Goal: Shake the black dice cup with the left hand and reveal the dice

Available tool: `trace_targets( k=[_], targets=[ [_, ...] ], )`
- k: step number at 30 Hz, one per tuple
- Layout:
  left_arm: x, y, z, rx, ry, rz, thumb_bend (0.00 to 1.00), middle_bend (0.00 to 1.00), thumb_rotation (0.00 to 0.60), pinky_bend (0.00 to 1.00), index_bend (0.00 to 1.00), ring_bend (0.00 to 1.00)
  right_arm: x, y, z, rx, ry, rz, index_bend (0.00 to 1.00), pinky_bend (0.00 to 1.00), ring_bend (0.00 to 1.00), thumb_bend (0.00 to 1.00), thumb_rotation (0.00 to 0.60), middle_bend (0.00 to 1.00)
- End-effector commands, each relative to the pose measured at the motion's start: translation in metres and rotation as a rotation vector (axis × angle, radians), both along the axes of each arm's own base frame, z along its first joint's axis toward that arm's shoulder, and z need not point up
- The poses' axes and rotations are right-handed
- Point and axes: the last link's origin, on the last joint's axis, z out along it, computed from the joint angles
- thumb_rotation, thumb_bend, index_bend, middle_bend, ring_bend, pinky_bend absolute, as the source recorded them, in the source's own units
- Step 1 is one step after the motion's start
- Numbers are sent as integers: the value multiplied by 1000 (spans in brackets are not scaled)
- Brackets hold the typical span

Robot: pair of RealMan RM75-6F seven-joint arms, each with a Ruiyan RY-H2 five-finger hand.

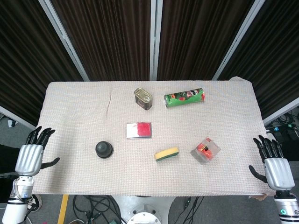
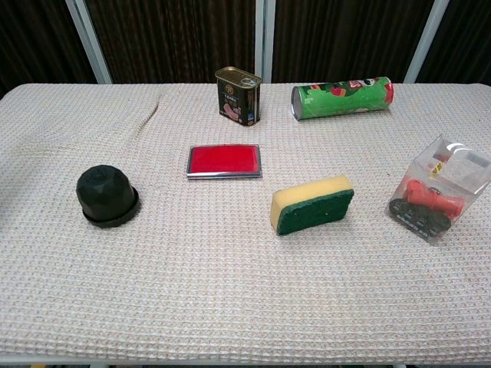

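The black dice cup (image 1: 104, 149) (image 2: 107, 196) stands mouth down on its round base, on the left part of the cloth-covered table (image 1: 70, 107). No dice show. My left hand (image 1: 32, 156) hovers off the table's left edge, fingers spread, holding nothing, well left of the cup. My right hand (image 1: 274, 163) sits off the right edge, fingers apart and empty. Neither hand appears in the chest view.
A small tin can (image 1: 144, 98) and a green chip tube (image 1: 184, 98) lie at the back. A red flat tin (image 1: 139, 130) sits mid-table, a yellow-green sponge (image 1: 167, 154) and a clear box with a red toy (image 1: 205, 150) to the right.
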Motion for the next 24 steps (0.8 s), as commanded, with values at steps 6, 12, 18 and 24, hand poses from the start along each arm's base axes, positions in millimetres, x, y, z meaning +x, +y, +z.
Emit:
trace_targets(
  k=[6,12,18,24],
  targets=[
    [7,0,0,-15,-12,-20,60,127,600,106,143,24,2,0,7,-6,-29,-6,0,0,0,150,600,0],
    [10,-5,-3,-99,-22,-12,60,128,600,119,143,24,7,-1,14,-22,-63,-1,0,0,0,148,600,0],
    [19,-8,-6,-142,-55,-31,60,128,600,124,143,24,8,0,15,-18,-62,-5,0,0,0,148,600,0],
    [23,-11,-17,-179,-93,-55,60,145,600,127,158,24,6,0,12,-3,-45,-19,0,0,0,149,600,0]
  ],
)
